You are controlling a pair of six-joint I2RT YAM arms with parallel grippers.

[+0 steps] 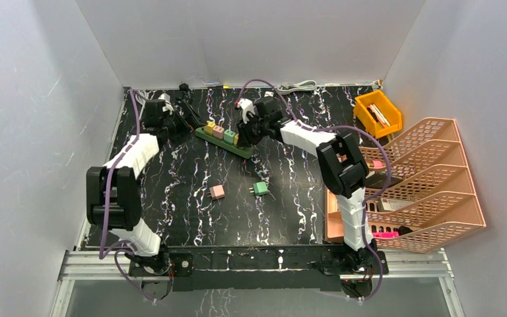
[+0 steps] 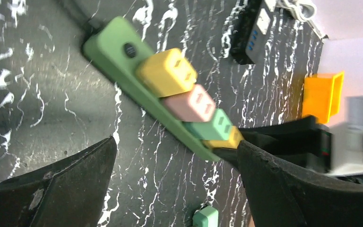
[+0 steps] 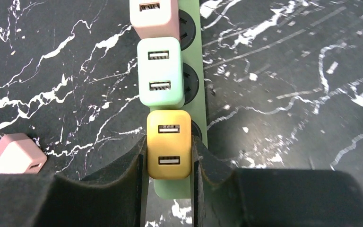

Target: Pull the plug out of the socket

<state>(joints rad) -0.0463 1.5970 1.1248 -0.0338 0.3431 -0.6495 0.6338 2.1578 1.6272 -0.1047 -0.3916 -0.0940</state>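
Observation:
A green socket strip [image 1: 247, 152] lies at the back middle of the table with several plugs in a row on it. In the right wrist view the end one, a yellow plug [image 3: 168, 144], sits in the strip [image 3: 196, 101] below a mint plug [image 3: 160, 71] and a pink plug [image 3: 153, 16]. My right gripper [image 3: 168, 161] is shut on the yellow plug, one pad flat against each side. My left gripper [image 2: 177, 151] hangs open over the table just left of the strip [image 2: 118, 52], holding nothing. From the left wrist view the gripped yellow plug [image 2: 234, 138] is half hidden.
Two loose plugs, pink [image 1: 217, 192] and green [image 1: 260, 189], lie on the table in front of the strip. An orange bin [image 1: 377, 112] and peach file racks [image 1: 422, 178] stand at the right. A white cable [image 1: 297, 86] lies along the back wall.

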